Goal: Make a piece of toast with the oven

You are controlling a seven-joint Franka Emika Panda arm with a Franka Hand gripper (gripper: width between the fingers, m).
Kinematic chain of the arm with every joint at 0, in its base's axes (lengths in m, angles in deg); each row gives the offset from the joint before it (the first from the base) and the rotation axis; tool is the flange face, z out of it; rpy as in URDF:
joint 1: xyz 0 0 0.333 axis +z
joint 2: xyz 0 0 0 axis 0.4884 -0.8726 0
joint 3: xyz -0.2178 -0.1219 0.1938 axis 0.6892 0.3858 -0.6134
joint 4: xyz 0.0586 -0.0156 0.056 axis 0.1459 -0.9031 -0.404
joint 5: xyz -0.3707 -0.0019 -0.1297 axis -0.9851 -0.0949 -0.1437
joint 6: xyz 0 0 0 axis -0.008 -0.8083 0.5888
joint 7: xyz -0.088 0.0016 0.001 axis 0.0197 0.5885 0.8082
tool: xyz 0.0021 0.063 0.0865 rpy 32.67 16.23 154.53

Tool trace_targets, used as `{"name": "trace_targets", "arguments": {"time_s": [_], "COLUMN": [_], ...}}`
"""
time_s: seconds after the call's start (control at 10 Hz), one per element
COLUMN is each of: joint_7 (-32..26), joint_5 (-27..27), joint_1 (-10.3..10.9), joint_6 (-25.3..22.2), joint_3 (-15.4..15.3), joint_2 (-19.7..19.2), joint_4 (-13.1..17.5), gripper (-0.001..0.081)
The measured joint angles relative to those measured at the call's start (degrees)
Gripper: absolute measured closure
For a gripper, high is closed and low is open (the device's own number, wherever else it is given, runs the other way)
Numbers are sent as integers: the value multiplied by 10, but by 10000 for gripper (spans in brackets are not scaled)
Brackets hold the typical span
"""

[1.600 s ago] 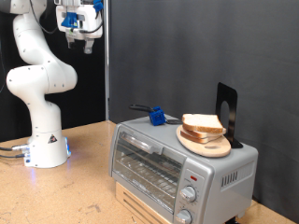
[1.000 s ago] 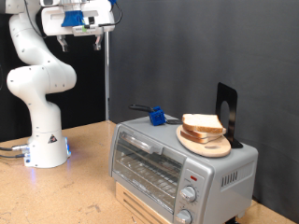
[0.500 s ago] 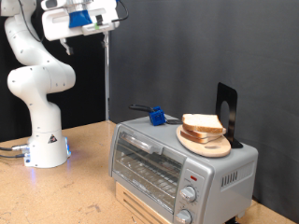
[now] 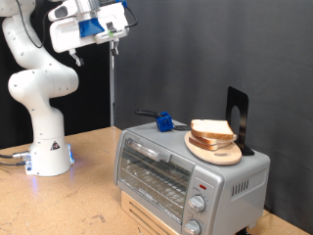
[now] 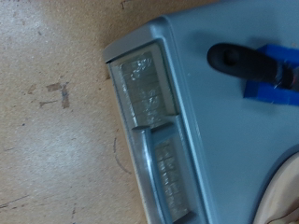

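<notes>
A white robot arm (image 4: 39, 83) stands at the exterior view's left on a wooden counter (image 4: 83, 201), its claw (image 4: 115, 37) raised high near the exterior view's top left, well apart from everything else and holding nothing. Over the last second and a half the claw has swung from pointing down to tilting sideways and has drifted slightly towards the exterior view's right, so it now leans in the direction of the oven (image 4: 191, 174); its fingers are apart. The silver oven sits at the exterior view's lower right with its glass door closed and two round knobs (image 4: 197, 214) at its front corner. On top of it rests a round wooden plate (image 4: 217, 151), and a stack of bread slices, pale with a tan crust, lies on that plate, unmoved. Also on the oven's roof are a black-handled tool (image 4: 164, 121) and a dark upright stand (image 4: 236, 116) behind the plate. The wrist view looks down on the oven's door edge, the tool and a sliver of the plate, with no fingers showing. Judging by this, the bread has not yet gone inside, and the arm appears to be only beginning its approach.
</notes>
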Motion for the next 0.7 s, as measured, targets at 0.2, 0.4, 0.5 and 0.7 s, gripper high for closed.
{"name": "trace_targets", "arguments": {"time_s": [0.2, 0.4, 0.5, 0.7], "joint_7": [-16, -17, -20, -68], "joint_5": [2, 3, 6, 14], "joint_1": [3, 2, 2, 3], "joint_6": [4, 15, 21, 51], "joint_3": [5, 8, 12, 23], "joint_2": [-23, -68, -92, -132], "joint_4": [16, 35, 47, 65], "gripper": [124, 124, 124, 124]}}
